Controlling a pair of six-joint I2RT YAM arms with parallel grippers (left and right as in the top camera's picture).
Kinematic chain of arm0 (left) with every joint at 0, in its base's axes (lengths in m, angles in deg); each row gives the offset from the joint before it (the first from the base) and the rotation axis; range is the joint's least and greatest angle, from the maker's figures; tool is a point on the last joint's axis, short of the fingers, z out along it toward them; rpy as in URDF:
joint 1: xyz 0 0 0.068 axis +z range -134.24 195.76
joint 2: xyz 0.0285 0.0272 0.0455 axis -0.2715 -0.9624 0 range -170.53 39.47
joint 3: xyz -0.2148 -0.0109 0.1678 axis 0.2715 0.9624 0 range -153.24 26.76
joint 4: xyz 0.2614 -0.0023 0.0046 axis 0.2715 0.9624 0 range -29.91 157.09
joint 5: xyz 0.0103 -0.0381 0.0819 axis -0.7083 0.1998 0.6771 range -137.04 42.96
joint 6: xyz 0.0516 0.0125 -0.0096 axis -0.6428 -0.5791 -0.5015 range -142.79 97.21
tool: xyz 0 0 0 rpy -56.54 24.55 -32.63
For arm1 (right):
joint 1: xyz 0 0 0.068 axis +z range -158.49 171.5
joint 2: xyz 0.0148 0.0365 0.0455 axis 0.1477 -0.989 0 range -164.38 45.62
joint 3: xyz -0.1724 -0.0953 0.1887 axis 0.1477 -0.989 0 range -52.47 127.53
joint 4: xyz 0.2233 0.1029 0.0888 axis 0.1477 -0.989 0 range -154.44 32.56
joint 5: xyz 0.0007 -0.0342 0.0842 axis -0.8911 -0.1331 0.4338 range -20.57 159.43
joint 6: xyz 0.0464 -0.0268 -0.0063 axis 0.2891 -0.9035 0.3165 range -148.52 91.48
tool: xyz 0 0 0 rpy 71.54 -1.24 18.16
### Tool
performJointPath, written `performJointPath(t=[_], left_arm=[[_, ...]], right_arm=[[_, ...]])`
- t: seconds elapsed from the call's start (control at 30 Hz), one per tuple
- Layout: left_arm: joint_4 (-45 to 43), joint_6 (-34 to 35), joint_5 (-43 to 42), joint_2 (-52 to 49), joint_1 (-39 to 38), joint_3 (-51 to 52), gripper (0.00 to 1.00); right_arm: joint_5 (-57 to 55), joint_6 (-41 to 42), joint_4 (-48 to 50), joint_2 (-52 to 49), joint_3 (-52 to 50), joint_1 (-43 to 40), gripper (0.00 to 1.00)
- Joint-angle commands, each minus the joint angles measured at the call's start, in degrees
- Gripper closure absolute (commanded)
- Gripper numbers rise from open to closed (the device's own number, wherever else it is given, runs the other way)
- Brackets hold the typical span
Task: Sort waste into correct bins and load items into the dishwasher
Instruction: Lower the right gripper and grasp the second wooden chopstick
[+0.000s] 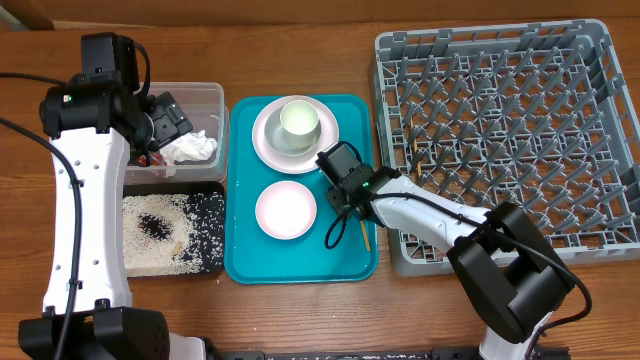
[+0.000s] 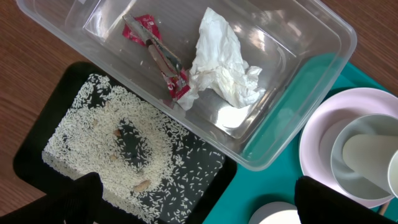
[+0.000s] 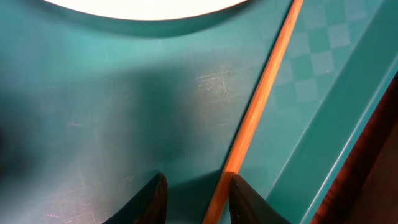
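Observation:
My left gripper (image 1: 168, 122) hangs open over the clear tub (image 1: 222, 100), its fingers wide apart (image 2: 199, 204). In the tub lie a crumpled white napkin (image 2: 221, 62) and a red wrapper (image 2: 158, 53). Rice grains (image 2: 106, 140) cover the black tray (image 2: 205, 186) next to it. My right gripper (image 1: 355, 207) is low on the teal tray (image 1: 245, 262). A wooden chopstick (image 3: 261, 99) runs between its parted fingers (image 3: 198, 200), right against the right finger (image 3: 249, 199). A white plate (image 1: 265, 140) carries a pale cup (image 1: 298, 122); a small white bowl (image 1: 286, 210) sits below it.
The grey dish rack (image 1: 390, 45) with upright pegs fills the right side, its left wall close to the teal tray's right rim. A black cable loop (image 1: 335, 232) hangs from my right arm above the tray. Bare wooden table runs along the back edge.

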Motion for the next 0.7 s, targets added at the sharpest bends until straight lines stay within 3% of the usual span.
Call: performJointPath(t=[0.0, 0.3, 0.67], left_arm=[[-0.04, -0.44, 0.37, -0.33, 0.22, -0.83, 0.0], [-0.04, -0.44, 0.37, -0.33, 0.22, -0.83, 0.0], [-0.04, -0.44, 0.37, -0.33, 0.22, -0.83, 0.0]], right_arm=[[1.86, 0.22, -1.14, -1.4, 0.57, 0.0, 0.66], [3.23, 1.27, -2.82, -1.4, 0.57, 0.0, 0.67], [3.23, 1.53, -2.84, -1.4, 0.57, 0.0, 0.78]])
